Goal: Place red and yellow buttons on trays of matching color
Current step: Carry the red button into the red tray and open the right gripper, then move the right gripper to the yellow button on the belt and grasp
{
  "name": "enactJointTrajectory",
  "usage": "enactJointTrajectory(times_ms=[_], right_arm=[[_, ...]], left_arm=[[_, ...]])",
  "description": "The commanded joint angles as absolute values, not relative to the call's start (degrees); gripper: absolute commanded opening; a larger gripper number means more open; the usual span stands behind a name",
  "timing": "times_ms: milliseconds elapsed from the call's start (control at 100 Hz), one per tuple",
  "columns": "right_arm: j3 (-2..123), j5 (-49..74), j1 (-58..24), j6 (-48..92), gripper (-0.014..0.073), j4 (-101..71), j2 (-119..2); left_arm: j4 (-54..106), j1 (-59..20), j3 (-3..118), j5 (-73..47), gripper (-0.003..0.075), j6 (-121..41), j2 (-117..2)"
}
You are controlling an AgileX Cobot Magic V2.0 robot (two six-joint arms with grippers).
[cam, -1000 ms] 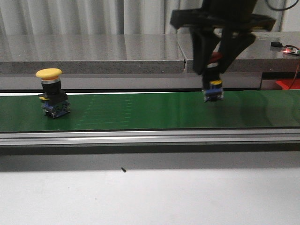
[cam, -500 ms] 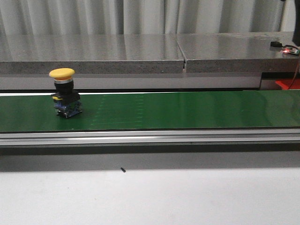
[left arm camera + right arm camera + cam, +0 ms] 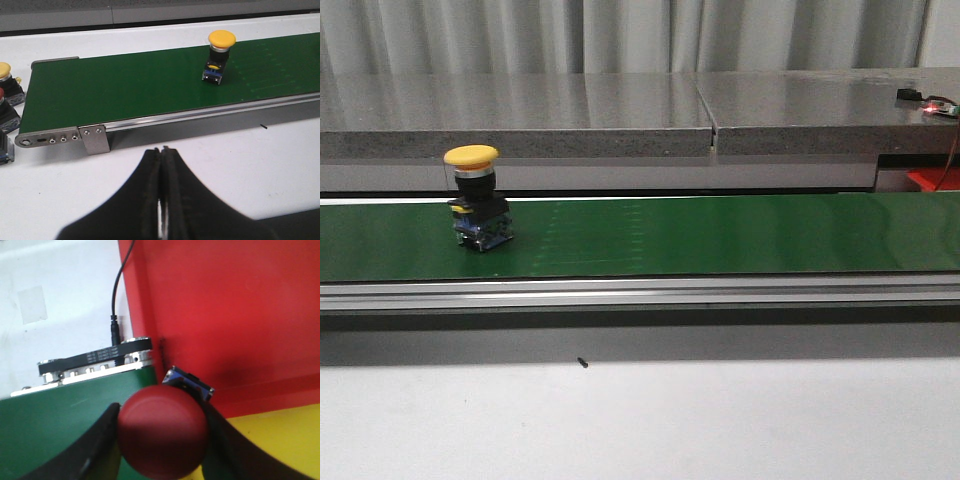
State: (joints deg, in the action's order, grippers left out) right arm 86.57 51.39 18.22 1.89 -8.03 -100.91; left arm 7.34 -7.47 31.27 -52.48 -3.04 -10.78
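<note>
The right gripper (image 3: 162,440), seen from its own wrist camera, is clamped around the round red mushroom-cap push button (image 3: 162,430), its dark fingers (image 3: 100,450) pressing the cap from both sides; beyond it lie the end of the green conveyor belt (image 3: 60,405), the glossy red plastic tray (image 3: 225,305) and, nearer the fingers, an edge of the yellow plastic tray (image 3: 280,435). Releasing here looks risky: the button hangs over the border between belt and trays, so it could land on yellow or tip off the rim. In the left wrist view the left gripper (image 3: 161,200) is closed on nothing, fingers together, over the white table. In the front view a yellow-capped push button (image 3: 476,196) stands upright on the belt, left of centre; neither arm appears there.
</note>
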Motion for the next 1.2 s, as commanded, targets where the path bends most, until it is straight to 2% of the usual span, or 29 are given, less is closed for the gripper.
enactJointTrajectory(times_ms=[0,540,610,740,790,1190], right_arm=[[88.5,47.4,19.6,2.7,0.0301,-9.7,-100.3],[88.5,42.2,20.1,2.7,0.0304,-12.3,-110.1],[88.5,42.2,20.1,2.7,0.0348,-12.3,-110.1],[88.5,42.7,20.1,2.7,0.0528,-12.3,-110.1],[88.5,42.8,20.1,2.7,0.057,-12.3,-110.0],[87.6,42.2,19.7,3.7,0.057,-12.4,-102.9]], left_arm=[[8.2,-7.8,32.6,-48.8,-0.002,-2.9,-11.4],[8.2,-7.8,32.6,-48.8,-0.002,-2.9,-11.4],[8.2,-7.8,32.6,-48.8,-0.002,-2.9,-11.4],[8.2,-7.8,32.6,-48.8,-0.002,-2.9,-11.4],[8.2,-7.8,32.6,-48.8,-0.002,-2.9,-11.4],[8.2,-7.8,32.6,-48.8,-0.002,-2.9,-11.4]])
